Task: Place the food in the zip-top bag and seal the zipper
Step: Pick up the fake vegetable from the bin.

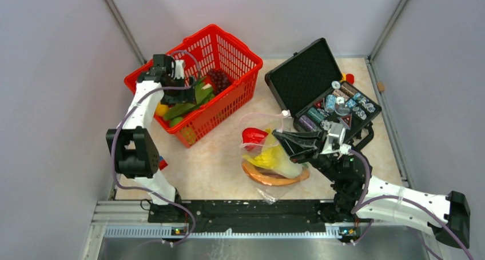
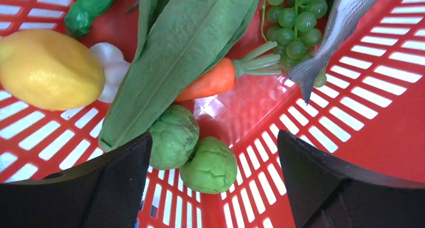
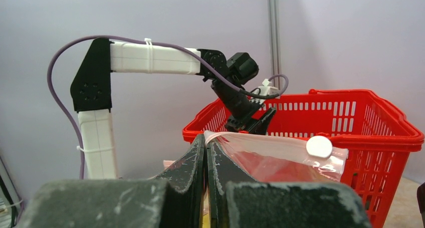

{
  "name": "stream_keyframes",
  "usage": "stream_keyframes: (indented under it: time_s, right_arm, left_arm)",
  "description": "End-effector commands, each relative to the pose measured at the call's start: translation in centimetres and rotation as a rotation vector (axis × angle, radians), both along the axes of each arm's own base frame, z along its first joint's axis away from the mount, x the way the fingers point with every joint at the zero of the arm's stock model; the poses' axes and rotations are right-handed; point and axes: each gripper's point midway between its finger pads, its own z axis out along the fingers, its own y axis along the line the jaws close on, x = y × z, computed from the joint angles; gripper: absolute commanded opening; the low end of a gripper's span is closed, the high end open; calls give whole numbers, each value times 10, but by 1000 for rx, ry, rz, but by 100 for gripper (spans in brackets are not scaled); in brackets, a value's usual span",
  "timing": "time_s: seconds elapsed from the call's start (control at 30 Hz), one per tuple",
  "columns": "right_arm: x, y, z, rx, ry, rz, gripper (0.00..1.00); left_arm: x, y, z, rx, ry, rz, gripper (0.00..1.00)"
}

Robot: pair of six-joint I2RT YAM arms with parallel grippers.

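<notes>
Though blurred overhead, the right fingers (image 3: 193,170) pinch the zipper (image 3: 260,139).

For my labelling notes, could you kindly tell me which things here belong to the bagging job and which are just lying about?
Job: zip-top bag, pink zipper, yellow piece and red piece in the bag.
Lying about: red basket, black case, poker chips.

fish (image 2: 345,22), head beyond the upper edge
</notes>
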Motion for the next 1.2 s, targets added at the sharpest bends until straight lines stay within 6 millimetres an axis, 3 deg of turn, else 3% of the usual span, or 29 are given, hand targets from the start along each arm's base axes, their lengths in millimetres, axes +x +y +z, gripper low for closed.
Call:
stream_keyframes:
  time_s: [0.0, 0.17, 0.27, 0.37, 0.5, 0.63, 0.87, 1.0, 1.17]
  right_arm:
    - [-8, -12, 34, 113, -33, 15, 0]
    - [-15, -5, 37, 98, -48, 65, 0]
    - [-14, 1, 38, 79, -40, 74, 0]
    - [-13, 0, 37, 76, -40, 64, 0]
    - [-9, -3, 36, 75, -28, 39, 0]
    - [-6, -5, 35, 76, -20, 23, 0]
    - [-3, -2, 34, 67, -10, 12, 0]
    - [-2, -1, 32, 64, -4, 13, 0]
    - [-1, 1, 30, 60, -1, 11, 0]
  left_arm:
    - [14, -5, 6, 48, -78, -192, 88]
    - [22, -4, 2, 124, -159, -350, 91]
    - [11, -12, -7, 127, -155, -518, 93]
    - [11, -4, -17, 176, -135, -529, 93]
    - [-4, 6, -42, 220, -39, -573, 93]
    - [-20, 4, -59, 211, 11, -674, 89]
    - [-15, 1, -67, 191, 30, -678, 90]
    - [-10, 11, -78, 236, 57, -647, 89]
    - [-13, 8, -92, 212, 68, -666, 87]
